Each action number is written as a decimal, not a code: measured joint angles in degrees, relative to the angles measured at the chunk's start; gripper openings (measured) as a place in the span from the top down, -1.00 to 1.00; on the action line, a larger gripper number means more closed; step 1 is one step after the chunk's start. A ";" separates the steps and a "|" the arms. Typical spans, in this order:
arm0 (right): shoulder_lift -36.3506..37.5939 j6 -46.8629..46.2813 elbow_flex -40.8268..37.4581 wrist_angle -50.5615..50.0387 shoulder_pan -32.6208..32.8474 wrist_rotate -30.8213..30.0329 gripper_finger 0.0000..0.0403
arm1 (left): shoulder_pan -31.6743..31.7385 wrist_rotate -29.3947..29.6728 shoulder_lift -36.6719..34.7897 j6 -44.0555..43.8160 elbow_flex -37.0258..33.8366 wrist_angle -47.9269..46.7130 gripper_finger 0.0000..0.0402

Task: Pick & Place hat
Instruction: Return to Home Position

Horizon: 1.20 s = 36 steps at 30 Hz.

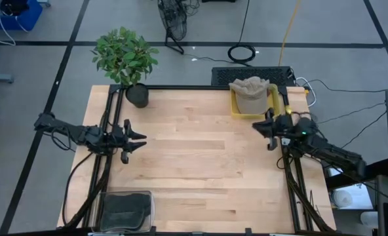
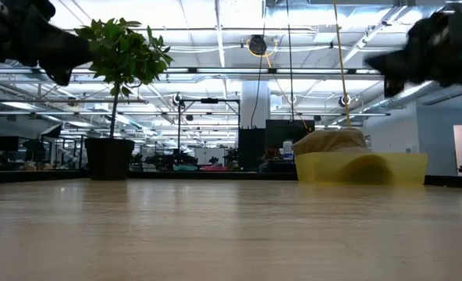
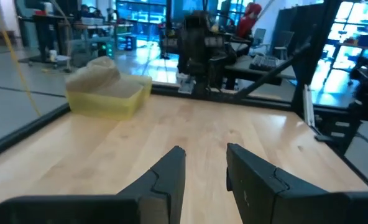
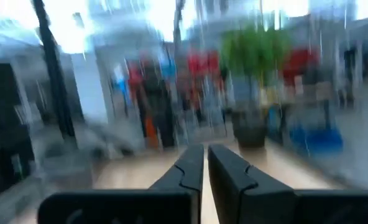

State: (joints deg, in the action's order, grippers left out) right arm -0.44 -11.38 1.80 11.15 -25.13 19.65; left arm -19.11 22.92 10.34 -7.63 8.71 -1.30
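A tan hat (image 1: 250, 92) lies in a yellow bin (image 1: 236, 110) at the table's far right corner, its crown rising above the bin's rim. The low view shows the hat (image 2: 332, 142) and bin (image 2: 395, 168) too, and so does the left wrist view, with the hat (image 3: 97, 70) in the bin (image 3: 109, 102). My left gripper (image 1: 141, 140) hovers over the table's left side, open, nothing between its fingers (image 3: 171, 171). My right gripper (image 1: 256, 126) hangs shut just nearer than the bin, clear of it, its fingers (image 4: 190, 165) empty.
A potted plant (image 1: 125, 59) stands at the far left corner. A dark flat container (image 1: 125, 210) sits at the near left edge. Bare wooden tabletop (image 1: 200, 170) spreads between the two arms. Black frame rails (image 1: 292, 190) run along the left and right edges.
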 joint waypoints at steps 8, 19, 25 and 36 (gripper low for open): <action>0.13 -0.13 -0.67 3.44 0.02 0.43 0.92 | 2.97 -4.04 -3.77 0.94 -3.86 2.41 0.40; 0.01 2.31 -0.92 0.47 0.00 0.16 0.92 | 9.43 -11.14 -5.55 0.56 -7.63 5.19 0.40; -0.01 3.50 -0.94 -0.27 0.00 0.70 0.92 | 14.97 -15.12 -5.50 0.80 -8.11 7.60 0.40; -0.34 3.93 -0.96 -1.52 0.11 3.62 0.92 | 21.58 -19.03 -5.48 -0.05 -8.09 5.77 0.40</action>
State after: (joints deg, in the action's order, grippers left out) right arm -0.78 -7.46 0.84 9.64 -25.02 23.27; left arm 2.48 3.88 4.86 -7.68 0.62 4.47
